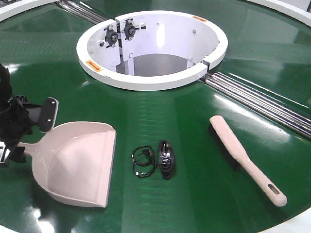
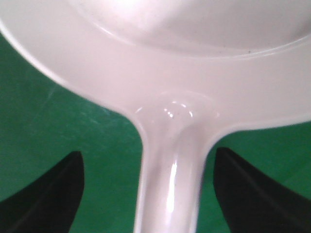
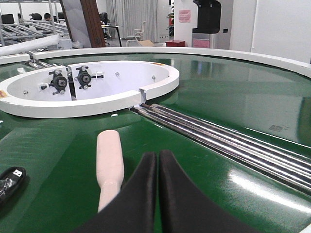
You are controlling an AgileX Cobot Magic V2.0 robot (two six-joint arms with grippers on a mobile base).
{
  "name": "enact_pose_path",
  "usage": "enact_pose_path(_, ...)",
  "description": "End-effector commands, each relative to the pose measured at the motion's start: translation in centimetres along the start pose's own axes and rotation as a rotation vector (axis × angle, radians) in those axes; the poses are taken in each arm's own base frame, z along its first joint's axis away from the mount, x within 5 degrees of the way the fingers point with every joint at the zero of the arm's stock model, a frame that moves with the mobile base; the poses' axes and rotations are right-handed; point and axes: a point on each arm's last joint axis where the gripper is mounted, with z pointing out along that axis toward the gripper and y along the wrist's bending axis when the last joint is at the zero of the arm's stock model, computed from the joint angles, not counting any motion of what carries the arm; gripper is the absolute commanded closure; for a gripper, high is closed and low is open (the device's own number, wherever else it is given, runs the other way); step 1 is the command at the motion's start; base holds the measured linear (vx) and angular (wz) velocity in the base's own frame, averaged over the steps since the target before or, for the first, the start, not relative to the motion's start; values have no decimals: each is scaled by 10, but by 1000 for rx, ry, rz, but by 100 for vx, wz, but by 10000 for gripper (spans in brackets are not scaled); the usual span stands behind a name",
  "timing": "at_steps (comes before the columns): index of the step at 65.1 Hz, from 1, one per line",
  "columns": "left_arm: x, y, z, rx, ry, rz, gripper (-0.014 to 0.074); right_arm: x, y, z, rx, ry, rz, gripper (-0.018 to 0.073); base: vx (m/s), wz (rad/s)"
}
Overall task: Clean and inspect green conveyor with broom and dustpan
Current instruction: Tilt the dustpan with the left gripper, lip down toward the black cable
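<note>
A pink dustpan (image 1: 80, 162) lies on the green conveyor (image 1: 194, 126) at the left, mouth facing right. My left gripper (image 1: 24, 138) is open and straddles the dustpan's handle (image 2: 170, 189). In the left wrist view my left gripper (image 2: 150, 194) has a black finger (image 2: 51, 194) on each side of the handle, with green belt showing in both gaps. A pink hand broom (image 1: 245, 158) with black bristles lies at the right. In the right wrist view my right gripper (image 3: 158, 162) is shut and empty, just right of the broom (image 3: 110, 162). The right gripper does not show in the front view.
A thin black cable (image 1: 144, 161) and a bundled black cable (image 1: 166, 158) lie between dustpan and broom; one cable end shows in the right wrist view (image 3: 12, 178). A white ring housing (image 1: 150, 80) stands at the belt's centre. Metal rollers (image 1: 262, 99) run out to the right.
</note>
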Motion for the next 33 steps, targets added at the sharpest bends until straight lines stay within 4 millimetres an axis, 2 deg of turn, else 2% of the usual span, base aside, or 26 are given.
enact_pose_path(1, -1, 5, -15, -62, -8, 6, 83, -6, 0, -1, 0, -85, -5, 568, 0, 0)
enact_pose_path(14, -2, 6, -2, -22, -1, 11, 87, -6, 0, -1, 0, -85, -5, 568, 0, 0)
enact_pose_path(20, -2, 6, 0, -10, 7, 15, 125, -6, 0, -1, 0, -85, -5, 568, 0, 0)
enact_pose_path(27, -1, 6, 0, -12, 16, 21, 227, -6, 0, -1, 0, -85, -5, 568, 0, 0)
enact_pose_path(33, -1, 6, 0, -6, 18, 20, 356, -6, 0, -1, 0, -85, -5, 568, 0, 0)
